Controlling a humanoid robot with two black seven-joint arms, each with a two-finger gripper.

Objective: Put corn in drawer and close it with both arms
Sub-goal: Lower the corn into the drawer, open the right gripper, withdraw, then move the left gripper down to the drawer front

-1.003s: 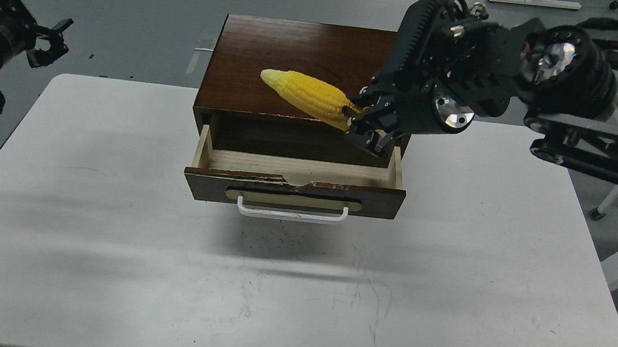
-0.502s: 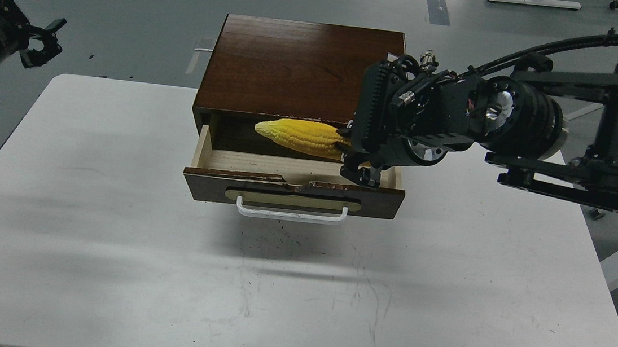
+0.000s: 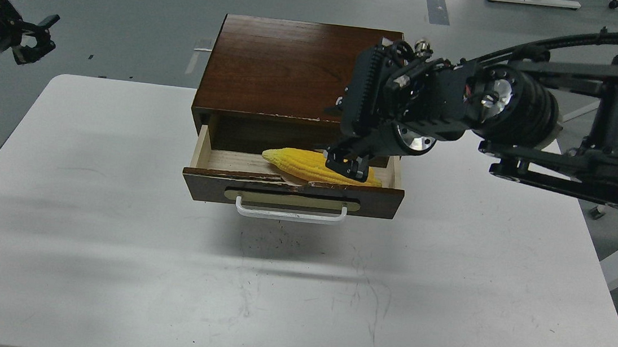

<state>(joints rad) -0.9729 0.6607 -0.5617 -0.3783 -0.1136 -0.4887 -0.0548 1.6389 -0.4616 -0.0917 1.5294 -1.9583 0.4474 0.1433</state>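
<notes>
The yellow corn lies along the pale wood floor of the open drawer, its tip pointing left. The drawer has a dark front, a chipped top edge and a white bar handle. My right gripper hangs just above the corn's right half, jaws apart and no longer gripping it. My left gripper is open and empty, far off at the upper left beyond the table's edge.
The dark wood cabinet stands at the back middle of the white table. My bulky right arm reaches in from the right, above the cabinet's right side. Grey floor lies beyond the table.
My right gripper carried the corn from above the cabinet top down and forward over the drawer and let it go. The corn now lies in the drawer. The left gripper drifted slightly left.
</notes>
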